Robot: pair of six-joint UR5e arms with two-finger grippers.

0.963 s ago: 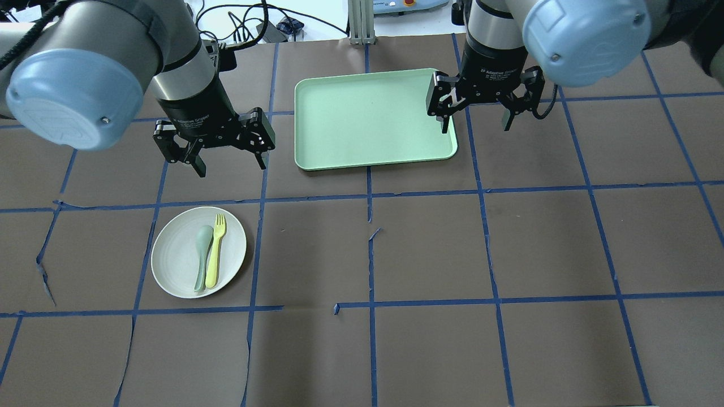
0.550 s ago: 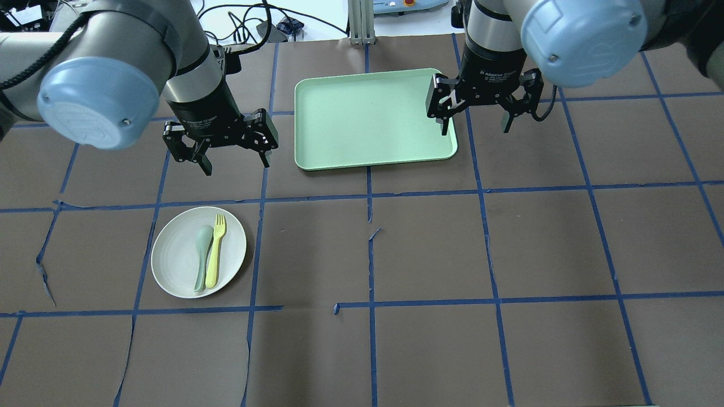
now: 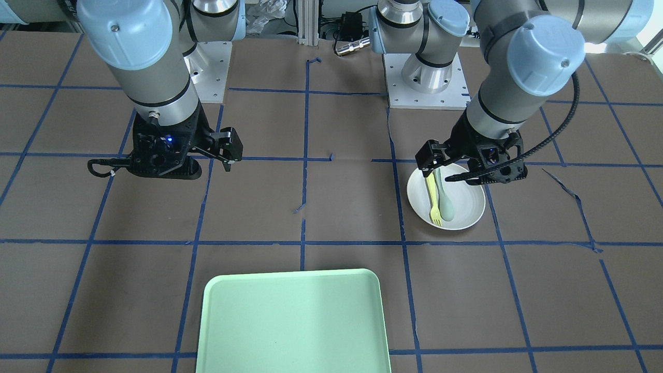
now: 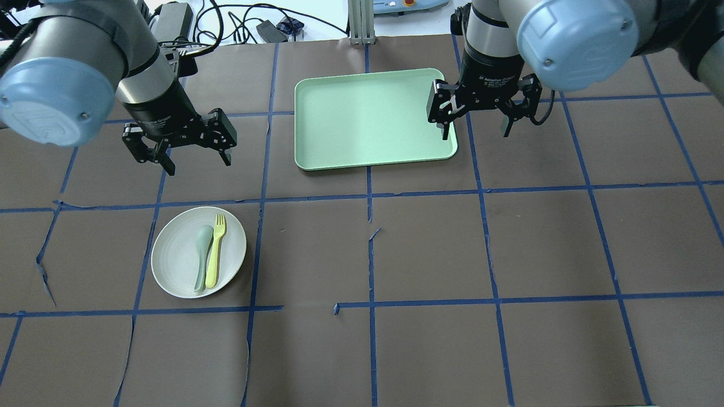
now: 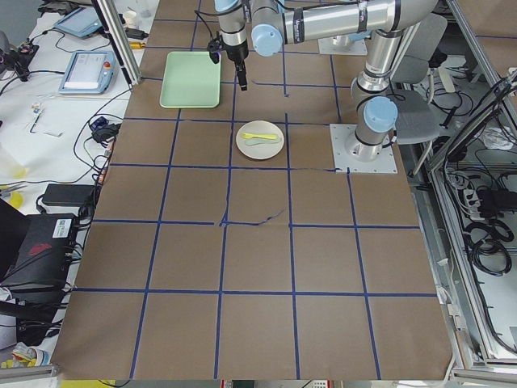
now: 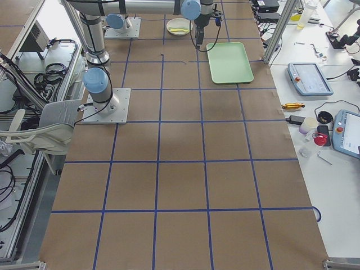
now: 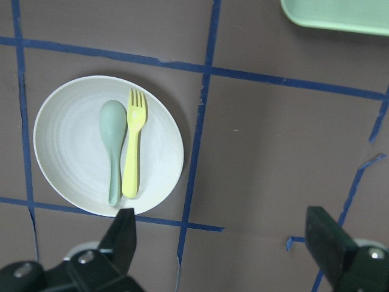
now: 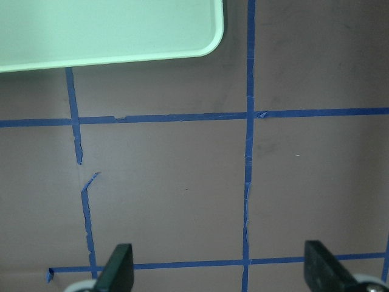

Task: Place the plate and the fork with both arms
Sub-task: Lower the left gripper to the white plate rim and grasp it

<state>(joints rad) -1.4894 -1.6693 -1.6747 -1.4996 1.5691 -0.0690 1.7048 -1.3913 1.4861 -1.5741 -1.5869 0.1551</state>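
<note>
1. Brown table (image 4: 509, 254) w/ a grid of blue tape lines (image 4: 430, 192), seen from overhead, front, both ends and both wrist cams.
2. Plate (image 4: 172, 254): round, white, flat on the table on the robot's L side, inside one taped square, its rim close to the tape on the centre side.
3. Fork (image 4: 215, 251): pale yellow, lying on the plate, tines pointing away from the robot. It lies along the grey-green spoon (image 4: 202, 255), just beside it, on the side nearer the table's centre. Spoon bowl also points away from the robot.
4. Tray (image 4: 373, 121): mint-green rectangle w/ nothing on it, flat at the far middle of the table, well apart from the plate.
5. L gripper (image 4: 198, 165): raised above the table, fingers pointing down, jaws spread wide, holding nothing. Overhead it shows beyond the plate's far rim; in the front view it overlaps the plate's robot-side rim. It touches neither plate nor fork. The L wrist cam shows plate, fork and spoon whole in the upper left, w/ both fingertips at the bottom edge.
6. R gripper (image 4: 475, 134): also raised, jaws spread wide, holding nothing. Overhead it overlaps the tray's R edge. The R wrist cam shows only bare table btwn the fingers, w/ one tray corner at top left.
</note>
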